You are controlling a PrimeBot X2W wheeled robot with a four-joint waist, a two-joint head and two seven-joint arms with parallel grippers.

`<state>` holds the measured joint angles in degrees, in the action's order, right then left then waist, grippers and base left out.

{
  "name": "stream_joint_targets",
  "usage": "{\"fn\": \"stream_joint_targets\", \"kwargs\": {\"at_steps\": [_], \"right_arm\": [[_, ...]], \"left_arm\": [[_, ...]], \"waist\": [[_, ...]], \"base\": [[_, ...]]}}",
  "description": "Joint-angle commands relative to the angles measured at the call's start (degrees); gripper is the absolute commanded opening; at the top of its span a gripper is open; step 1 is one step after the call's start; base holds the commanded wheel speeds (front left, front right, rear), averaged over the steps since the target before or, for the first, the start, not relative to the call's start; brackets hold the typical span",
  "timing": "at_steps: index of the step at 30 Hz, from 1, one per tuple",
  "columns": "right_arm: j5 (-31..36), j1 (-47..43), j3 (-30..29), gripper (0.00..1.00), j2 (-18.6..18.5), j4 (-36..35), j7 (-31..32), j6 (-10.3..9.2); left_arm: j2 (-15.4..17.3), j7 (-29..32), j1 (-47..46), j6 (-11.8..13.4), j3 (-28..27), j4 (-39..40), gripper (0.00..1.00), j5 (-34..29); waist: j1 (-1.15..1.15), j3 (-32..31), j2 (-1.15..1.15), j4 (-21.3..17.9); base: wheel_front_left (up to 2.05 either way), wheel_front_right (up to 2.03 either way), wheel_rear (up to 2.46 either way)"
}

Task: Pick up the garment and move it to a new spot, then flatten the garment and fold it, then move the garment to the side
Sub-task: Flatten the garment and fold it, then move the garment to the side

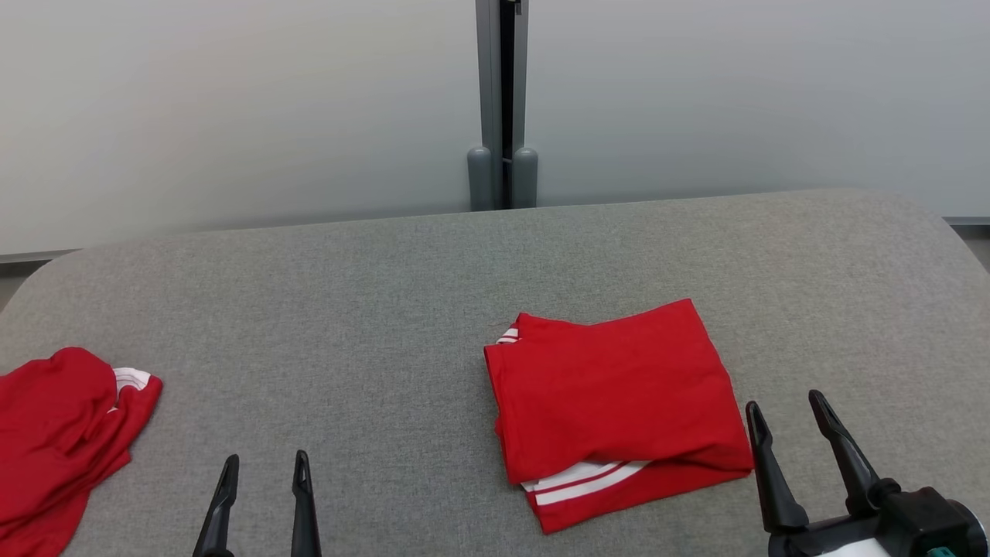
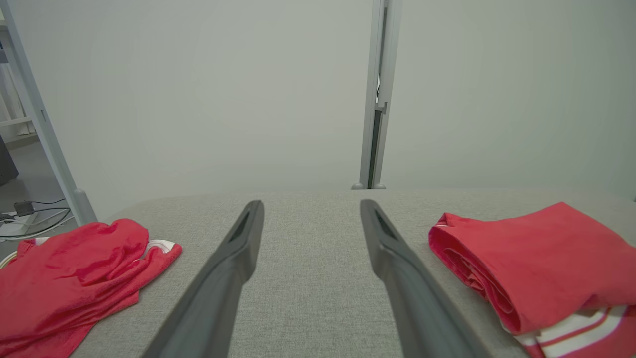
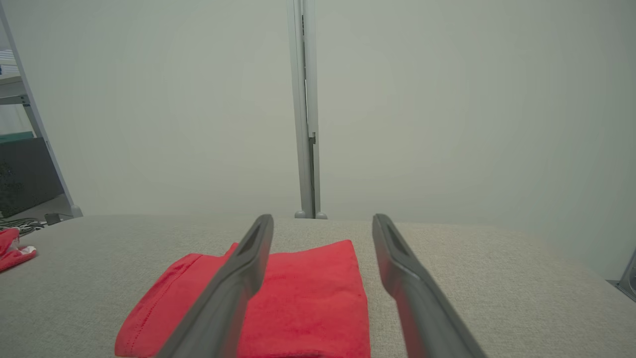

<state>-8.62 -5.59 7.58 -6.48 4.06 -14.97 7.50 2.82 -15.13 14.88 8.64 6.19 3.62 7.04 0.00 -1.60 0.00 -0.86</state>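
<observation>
A red garment (image 1: 611, 394) with white stripes lies folded into a thick rectangle right of centre on the grey table (image 1: 371, 309). My right gripper (image 1: 783, 401) stands open just beyond its right edge, apart from it. In the right wrist view that gripper (image 3: 323, 219) hovers open over the folded garment's (image 3: 308, 298) near right part. My left gripper (image 1: 265, 456) is open near the front edge, over bare cloth. From the left wrist its gripper (image 2: 312, 204) has the folded garment (image 2: 536, 258) to its right.
A second red garment (image 1: 54, 433) lies crumpled at the table's left edge, also seen as the crumpled garment (image 2: 79, 263) left of my left fingers. A grey post (image 1: 503, 100) stands against the pale wall behind the table. Cables (image 2: 30, 219) lie on the floor at left.
</observation>
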Motion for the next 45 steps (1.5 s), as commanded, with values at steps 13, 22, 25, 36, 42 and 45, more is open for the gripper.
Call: {"fn": "stream_joint_targets", "kwargs": {"at_steps": [13, 22, 25, 36, 42, 45], "right_arm": [[-1.1, 1.2, -0.1, 1.0, 0.2, 0.1, -0.3, -0.03], [-13.3, 14.1, 8.5, 1.0, -7.2, 16.3, 1.6, -0.02], [-21.7, 20.7, 12.6, 1.0, -12.1, 20.1, 8.0, -0.02], [-54.4, 26.1, 16.5, 1.0, -24.2, 19.7, 31.7, -0.02], [-60.3, 24.4, 18.4, 0.0, -26.9, 15.8, 34.1, -0.02], [-60.4, 25.7, 18.8, 0.0, -27.6, 13.9, 30.4, -0.02]], "left_arm": [[0.2, 0.0, -1.0, -0.4, 1.0, -0.7, 1.0, -0.9], [0.2, 0.0, -3.5, -2.1, 3.7, -1.1, 1.0, -3.7], [0.2, 0.0, -5.0, -2.6, 4.8, -0.6, 1.0, -5.1], [0.2, 0.0, -10.8, -2.5, 8.2, 0.3, 1.0, -5.8], [0.2, 0.0, -12.0, -2.4, 8.6, 0.1, 1.0, -5.7], [0.2, 0.0, -12.7, -2.6, 8.6, 0.4, 1.0, -6.1]], "waist": [[0.0, 0.7, 0.0, 0.4], [0.0, 4.2, 0.0, 1.2], [0.0, 6.9, 0.0, 1.8], [0.0, 14.6, 0.0, 5.8], [0.0, 16.8, 0.0, 5.5], [0.0, 18.0, 0.0, 4.9]], "base": [[0.0, 0.0, 0.0], [0.0, 0.0, 0.0], [0.0, 0.0, 0.0], [0.0, 0.0, 0.0], [0.0, 0.0, 0.0], [0.0, 0.0, 0.0]]}}
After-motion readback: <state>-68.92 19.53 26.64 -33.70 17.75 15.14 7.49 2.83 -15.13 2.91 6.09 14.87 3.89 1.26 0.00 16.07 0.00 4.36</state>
